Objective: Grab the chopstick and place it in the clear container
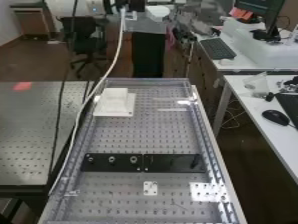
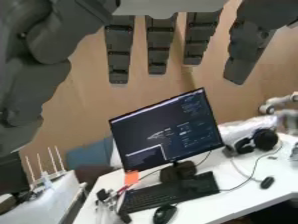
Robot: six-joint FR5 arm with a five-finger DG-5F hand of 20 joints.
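In the wrist view the hand (image 2: 159, 47) has its dark grey fingers straight and spread, the thumb to one side, and nothing is held between them. Clear low walls (image 1: 148, 80) edge the perforated bench top in the high view. Two thin pale streaks, one of them a strip (image 1: 171, 109), lie near its far right; I cannot tell whether either is a chopstick or a reflection. A clear plastic item (image 1: 255, 85) stands on the side desk.
A white block (image 1: 114, 103) sits at the bench's far left. Black plates (image 1: 143, 162) with knobs cross its middle, beyond a small white plate (image 1: 150, 188). A pale cable (image 1: 93, 95) runs along the left side. The wrist view faces a monitor (image 2: 166, 131) and keyboard (image 2: 169, 192) on a desk.
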